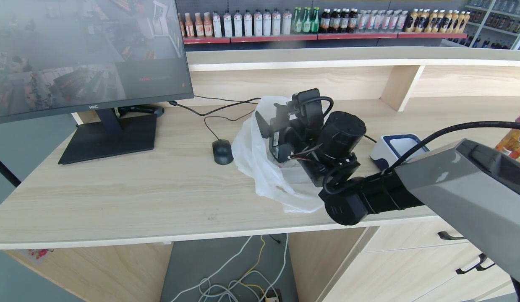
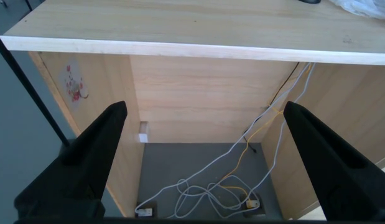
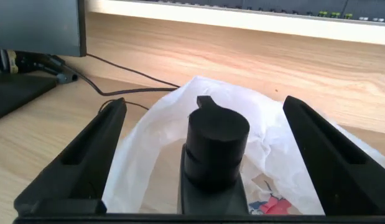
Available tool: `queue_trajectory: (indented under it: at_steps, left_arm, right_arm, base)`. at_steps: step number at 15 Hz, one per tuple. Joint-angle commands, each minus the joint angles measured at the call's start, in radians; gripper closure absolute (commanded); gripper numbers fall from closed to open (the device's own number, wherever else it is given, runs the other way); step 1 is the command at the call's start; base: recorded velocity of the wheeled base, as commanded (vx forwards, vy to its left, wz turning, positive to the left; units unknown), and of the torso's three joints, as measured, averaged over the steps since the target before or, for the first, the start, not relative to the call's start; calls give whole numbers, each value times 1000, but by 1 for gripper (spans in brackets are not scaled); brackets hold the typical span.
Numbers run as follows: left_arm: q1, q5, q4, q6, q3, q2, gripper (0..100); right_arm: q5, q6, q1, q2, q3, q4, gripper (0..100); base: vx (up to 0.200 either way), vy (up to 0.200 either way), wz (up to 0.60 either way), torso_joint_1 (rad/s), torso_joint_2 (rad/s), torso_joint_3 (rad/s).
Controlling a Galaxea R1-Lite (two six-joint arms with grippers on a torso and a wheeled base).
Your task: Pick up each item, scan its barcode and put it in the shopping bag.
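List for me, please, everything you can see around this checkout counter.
counter: one, light wood, across the front
monitor: one, black, counter's left rear
mouse: one, black, left of the bag
shopping bag: one, white plastic, mid-counter
scanner: one, white and blue, right of the bag
bottle: at least one, orange, counter's right edge
shelf bottles: many, mixed colours, red shelf behind
cables: several, white and yellow, under the counter
right gripper: one, black, open, above the bag
left gripper: one, black, open, in front of the counter's front edge
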Motion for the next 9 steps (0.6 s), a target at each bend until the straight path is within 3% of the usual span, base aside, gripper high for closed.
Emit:
queue_trajectory:
  at_steps: [1, 6, 9]
  left_arm:
    - [0, 1, 0, 0, 0, 0, 0]
    - [0, -1, 0, 4, 0, 0, 0]
    - [0, -1, 0, 4, 0, 0, 0]
  right_arm:
    - [-1, -3, 10, -66, 16, -3, 0]
    - [-1, 4, 7, -183, 191, -94, 0]
    - [1, 22, -20, -284, 522, -304, 0]
  base:
    - [0, 0, 0, 0, 0, 0]
    - [0, 0, 0, 0, 0, 0]
    - [0, 0, 0, 0, 0, 0]
